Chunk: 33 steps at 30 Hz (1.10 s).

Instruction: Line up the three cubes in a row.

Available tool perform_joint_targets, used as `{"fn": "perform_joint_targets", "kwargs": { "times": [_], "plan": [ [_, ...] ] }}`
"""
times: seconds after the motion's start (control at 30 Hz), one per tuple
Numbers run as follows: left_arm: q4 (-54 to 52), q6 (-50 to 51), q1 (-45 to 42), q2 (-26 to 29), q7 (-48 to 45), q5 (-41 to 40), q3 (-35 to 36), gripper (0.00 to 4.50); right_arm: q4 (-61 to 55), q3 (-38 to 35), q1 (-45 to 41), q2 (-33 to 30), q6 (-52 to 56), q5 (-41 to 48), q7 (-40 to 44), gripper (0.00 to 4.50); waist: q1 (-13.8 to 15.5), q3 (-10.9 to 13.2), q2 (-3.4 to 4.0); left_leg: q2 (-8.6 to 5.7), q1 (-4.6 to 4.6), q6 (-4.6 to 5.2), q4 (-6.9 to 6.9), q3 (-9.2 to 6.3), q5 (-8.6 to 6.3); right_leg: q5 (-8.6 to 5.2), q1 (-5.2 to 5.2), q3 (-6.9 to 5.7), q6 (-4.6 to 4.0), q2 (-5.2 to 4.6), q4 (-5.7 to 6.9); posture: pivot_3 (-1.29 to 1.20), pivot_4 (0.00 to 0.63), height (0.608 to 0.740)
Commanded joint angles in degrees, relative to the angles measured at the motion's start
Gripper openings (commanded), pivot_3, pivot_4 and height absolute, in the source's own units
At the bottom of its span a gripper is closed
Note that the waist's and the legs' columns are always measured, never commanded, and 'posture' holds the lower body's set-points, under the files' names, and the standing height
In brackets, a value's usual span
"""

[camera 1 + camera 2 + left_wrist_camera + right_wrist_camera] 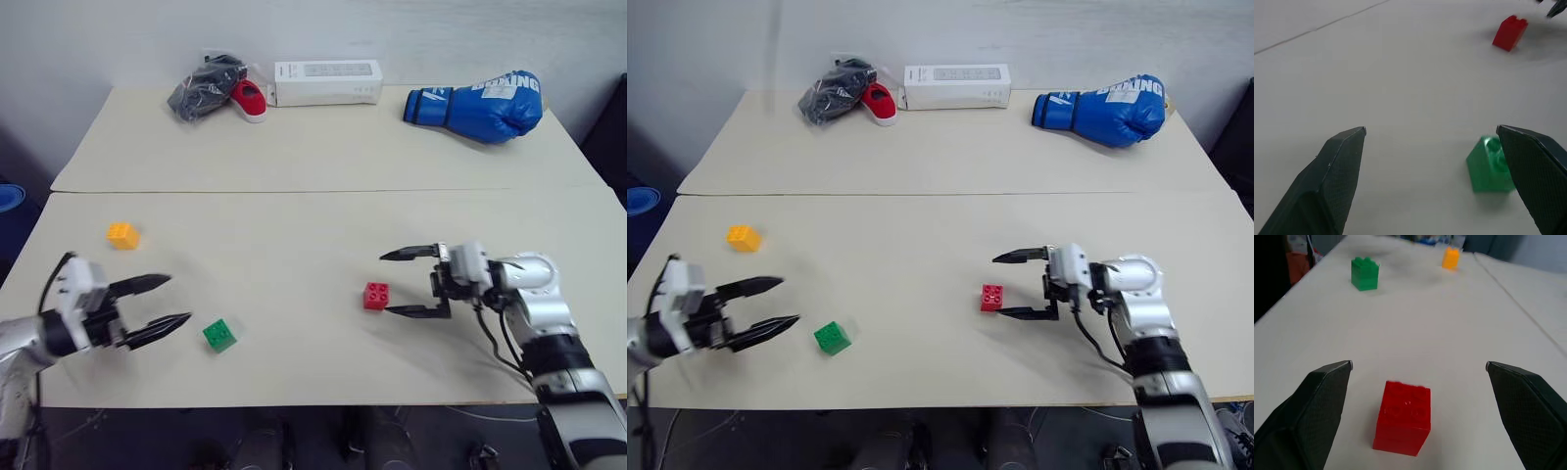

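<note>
Lower left of the head view, the left gripper [168, 303] reaches in nearly level, pointing toward the frame's centre, its jaws apart and empty. Just beside its tips lies the small green plastic studded cube [219, 335], free on the pale beige tabletop [294, 245]. Lower right, the right gripper [400, 283] points level toward the frame's left from a bent silver forearm, jaws spread wide, one finger above the other. The small red plastic studded cube [375, 295] sits just off the lower fingertip, not gripped. The small orange-yellow studded cube [122, 235] rests at mid left, well apart from the others. At the far edge lie a dark bundle [206, 86], a red shoe [249, 100], a white box [326, 83] and a blue boxing glove [477, 105].
</note>
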Motion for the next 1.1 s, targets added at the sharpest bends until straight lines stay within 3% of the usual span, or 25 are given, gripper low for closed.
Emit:
{"fn": "perform_joint_targets", "kwargs": {
  "times": [0.03, 0.17, 0.3, 0.53, 0.77, 0.9, 1.1],
  "plan": [
    [4.89, -4.23, 4.29, 2.29, -3.56, 2.44, 4.77, 4.50, -6.38, -3.35, 5.98, -2.04, 0.09, 3.42, 2.06, 4.48, 0.00, 0.00, 0.00, 0.00, 0.01, 0.02, 0.00, 0.01, -0.02, 0.00, 0.01, 0.00, 0.00, -0.01, -0.04, 0.00, 0.150, 0.740],
    [9.60, -5.96, 7.44, 2.69, -5.98, 2.66, 7.11, 4.50, -10.65, -5.60, 12.76, -3.16, 3.25, 5.27, -0.72, 4.48, 0.20, 0.00, 0.00, 0.00, 0.04, 0.04, 0.00, 0.04, -0.18, 0.00, 0.00, 0.05, 0.00, -0.06, -0.17, 0.00, 0.150, 0.740],
    [3.25, -3.53, 10.06, 1.19, -7.50, 0.21, 6.10, 4.50, -13.40, -6.79, 16.76, -2.77, 2.19, 5.66, -0.37, 4.48, 0.49, 0.00, 0.00, 0.00, 0.05, 0.03, 0.00, 0.03, -0.23, 0.00, -0.02, 0.08, -0.01, -0.11, -0.22, 0.00, 0.150, 0.740],
    [-11.00, -2.87, 6.83, -7.04, -1.96, -0.48, -3.45, 4.50, -23.14, -5.87, 17.83, -1.11, 5.64, 6.66, -5.41, 4.48, 1.45, 0.00, 0.02, 0.00, 0.07, -0.26, 0.00, 0.03, -0.39, 0.00, -0.03, 0.13, -0.02, -0.12, -0.19, 0.00, 0.150, 0.740],
    [-11.31, -7.11, 1.50, -14.95, 6.81, 7.35, -14.40, 4.50, -24.88, -6.17, 18.45, -0.97, 7.00, 6.06, -7.50, 4.48, 1.54, -0.03, -0.03, -0.04, 0.06, 0.04, 0.01, 0.07, -0.22, 0.00, 0.00, 0.10, -0.01, -0.08, -0.20, 0.00, 0.150, 0.740],
    [-10.69, -8.57, -0.07, -17.28, 9.57, 9.52, -17.77, 3.60, -25.06, -6.41, 18.94, -1.23, 6.47, 5.25, -8.30, 4.50, 1.52, -0.03, -0.03, -0.03, 0.07, 0.06, 0.01, 0.08, -0.21, 0.00, 0.00, 0.09, -0.01, -0.06, -0.16, 0.00, 0.150, 0.740],
    [-10.50, -8.89, -2.03, -15.71, 8.35, 8.90, -18.68, 1.63, -25.86, -7.33, 21.13, -1.85, 5.64, 4.43, -9.34, 4.50, 1.59, -0.03, -0.03, -0.03, 0.08, 0.07, 0.01, 0.09, -0.21, 0.00, 0.01, 0.09, -0.01, -0.06, -0.18, 0.00, 0.150, 0.740]
  ]
}}
